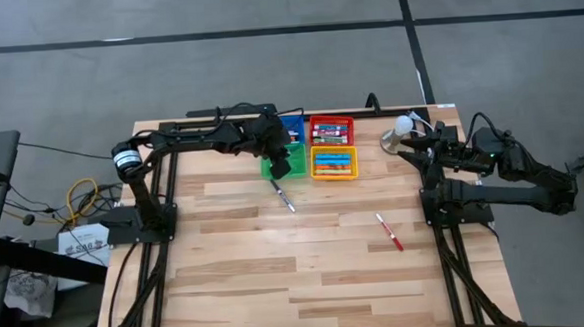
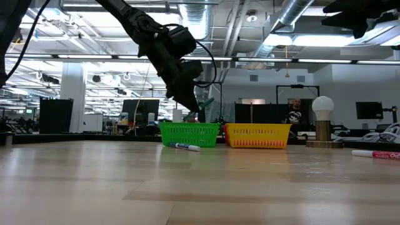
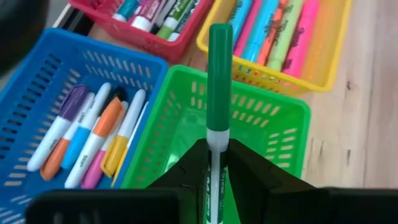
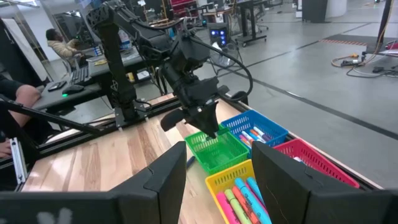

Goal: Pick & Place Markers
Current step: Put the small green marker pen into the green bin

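Note:
My left gripper (image 1: 280, 162) hangs over the green bin (image 1: 271, 169), shut on a marker with a green cap and white barrel (image 3: 219, 74). The marker's cap end points over the green bin (image 3: 267, 124), which looks bare inside. The blue bin (image 3: 68, 106), red bin (image 3: 155, 18) and yellow bin (image 3: 280, 37) each hold several markers. A blue-capped marker (image 1: 283, 196) and a red one (image 1: 389, 232) lie flat on the table. My right gripper (image 4: 217, 180) waits open near the table's right far corner. My left gripper pinches the green marker by its white barrel (image 3: 213, 163), just behind the cap, between the two fingers (image 3: 249, 171). The marker lies crosswise to the fingers, cap end foremost. It is lifted clear above the green bin, slanting upward toward its cap end.
The four bins stand together at the far middle of the table; the yellow bin (image 1: 333, 162) is right of the green one. A white ball on a wooden stand (image 1: 402, 126) sits by the right arm. A person sits beyond the table (image 4: 59, 43). Bare wood covers the near half.

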You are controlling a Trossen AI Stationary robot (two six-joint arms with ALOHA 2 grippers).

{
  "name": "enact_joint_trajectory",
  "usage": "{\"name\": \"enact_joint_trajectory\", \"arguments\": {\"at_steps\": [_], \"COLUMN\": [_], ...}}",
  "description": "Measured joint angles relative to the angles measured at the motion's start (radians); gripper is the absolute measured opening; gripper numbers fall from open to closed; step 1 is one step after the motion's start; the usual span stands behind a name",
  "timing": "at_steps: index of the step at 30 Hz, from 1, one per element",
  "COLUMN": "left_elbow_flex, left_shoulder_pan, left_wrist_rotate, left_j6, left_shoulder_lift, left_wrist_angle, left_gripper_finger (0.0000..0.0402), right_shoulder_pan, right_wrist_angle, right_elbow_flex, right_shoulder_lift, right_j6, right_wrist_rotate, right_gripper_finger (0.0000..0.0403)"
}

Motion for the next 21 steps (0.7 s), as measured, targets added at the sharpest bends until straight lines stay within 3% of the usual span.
{"name": "enact_joint_trajectory", "arguments": {"at_steps": [21], "left_elbow_flex": [-0.003], "left_shoulder_pan": [-0.006], "left_wrist_rotate": [0.027], "left_j6": [0.071], "left_shoulder_lift": [0.0], "left_wrist_angle": [-0.065], "left_gripper_finger": [0.0057], "right_shoulder_pan": [0.0], "right_wrist_angle": [0.0], "right_elbow_flex": [0.0], "right_shoulder_lift": [0.0], "right_j6": [0.0], "right_wrist_rotate": [0.0], "right_gripper_finger": [0.017]}}
